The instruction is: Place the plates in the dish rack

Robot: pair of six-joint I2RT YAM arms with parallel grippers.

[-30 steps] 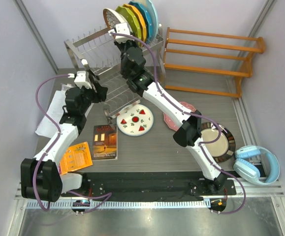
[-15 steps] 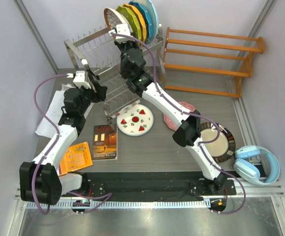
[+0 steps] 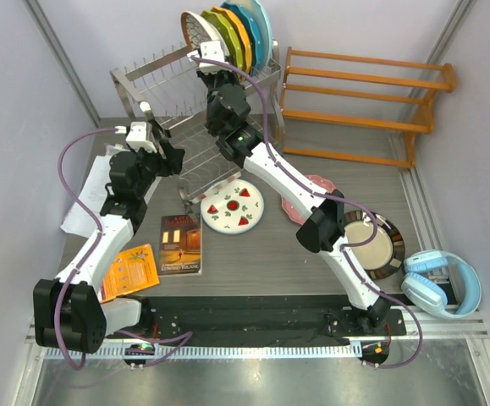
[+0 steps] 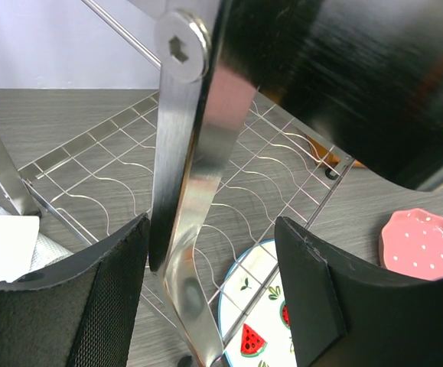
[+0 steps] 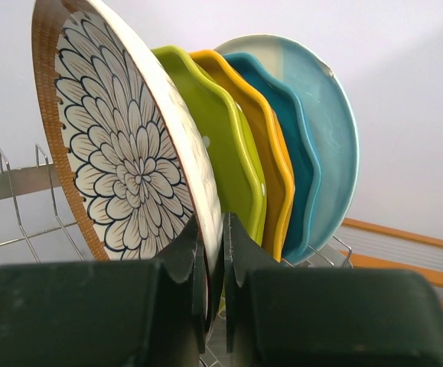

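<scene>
The brown-rimmed plate with white petals stands on edge in the top tier of the dish rack, just left of a yellow-green plate. My right gripper is shut on its lower rim. My left gripper is open by the rack's left front, with a steel upright of the rack between its fingers. The watermelon plate lies flat in front of the rack. The pink dotted plate is partly hidden under my right arm. The dark brown-rimmed plate lies at the right.
Yellow-green, orange and blue plates fill the rack's right end. An orange wooden shelf stands to the right. A book, an orange leaflet, white paper and blue headphones lie around.
The petal plate has shifted slightly right toward the yellow-green plate, still in my right gripper. The left gripper's jaws have spread a little; the arm barely moved.
</scene>
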